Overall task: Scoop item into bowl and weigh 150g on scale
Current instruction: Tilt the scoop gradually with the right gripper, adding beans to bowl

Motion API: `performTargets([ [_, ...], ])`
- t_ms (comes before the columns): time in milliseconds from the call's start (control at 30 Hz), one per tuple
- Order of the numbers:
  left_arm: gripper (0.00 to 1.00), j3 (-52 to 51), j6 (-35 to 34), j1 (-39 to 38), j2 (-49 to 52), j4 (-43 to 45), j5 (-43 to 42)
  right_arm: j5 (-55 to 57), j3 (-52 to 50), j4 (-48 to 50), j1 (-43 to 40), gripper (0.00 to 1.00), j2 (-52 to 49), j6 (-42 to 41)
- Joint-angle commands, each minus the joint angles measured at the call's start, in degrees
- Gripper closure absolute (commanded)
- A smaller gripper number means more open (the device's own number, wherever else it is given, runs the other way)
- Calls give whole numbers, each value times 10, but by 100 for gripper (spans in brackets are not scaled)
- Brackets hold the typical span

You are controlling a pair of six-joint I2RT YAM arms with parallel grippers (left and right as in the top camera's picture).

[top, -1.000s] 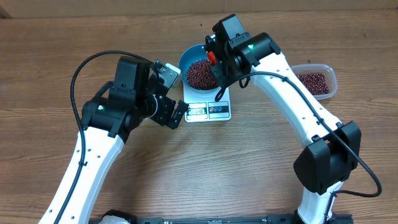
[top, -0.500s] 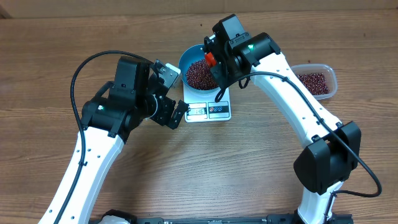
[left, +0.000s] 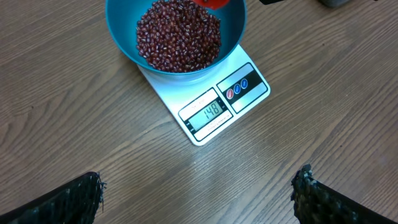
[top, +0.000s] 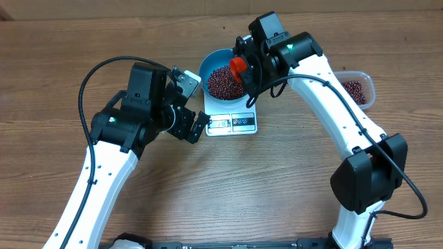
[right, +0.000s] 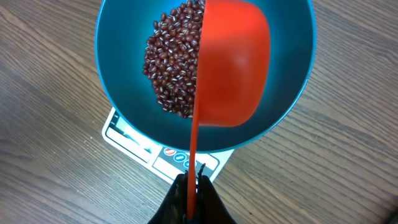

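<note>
Right gripper [right: 193, 186], clamped shut on the handle of the red scoop [right: 231, 62]: weighing was nearly complete.
Scoop hung tipped over blue bowl [right: 112, 68]; beans [right: 171, 62] lay heaped inside; bowl sat on white scale [left: 214, 115], display reading 148, a shade under target. Left gripper [left: 199, 193] stood spread wide, empty, above desk [left: 74, 124] near scale. Judged outstanding: a small top-up from clear tub [top: 360, 90].

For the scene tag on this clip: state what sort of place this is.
Likely a robotics lab bench, not a kitchen: a robot's left arm and right arm work at a wooden table, where a blue bowl of beans sits on a small white kitchen scale.
</note>
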State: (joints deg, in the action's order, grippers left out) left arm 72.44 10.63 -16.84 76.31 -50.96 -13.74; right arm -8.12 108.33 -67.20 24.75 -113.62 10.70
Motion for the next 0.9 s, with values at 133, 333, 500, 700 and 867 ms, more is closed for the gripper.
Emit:
performTargets([
  [133, 0, 0, -6, 2, 3, 2, -3, -10, 18, 1, -4, 96, 22, -3],
  [333, 1, 0, -6, 2, 3, 2, -3, -10, 18, 1, -4, 96, 22, -3],
  [500, 0, 0, -6, 2, 3, 2, -3, -3, 18, 1, -4, 96, 22, -1],
  [700, 0, 0, -6, 2, 3, 2, -3, 10, 18, 1, -4, 96, 22, 1],
  [867, 0, 0, -6, 2, 3, 2, -3, 15, 18, 1, -4, 96, 22, 3],
])
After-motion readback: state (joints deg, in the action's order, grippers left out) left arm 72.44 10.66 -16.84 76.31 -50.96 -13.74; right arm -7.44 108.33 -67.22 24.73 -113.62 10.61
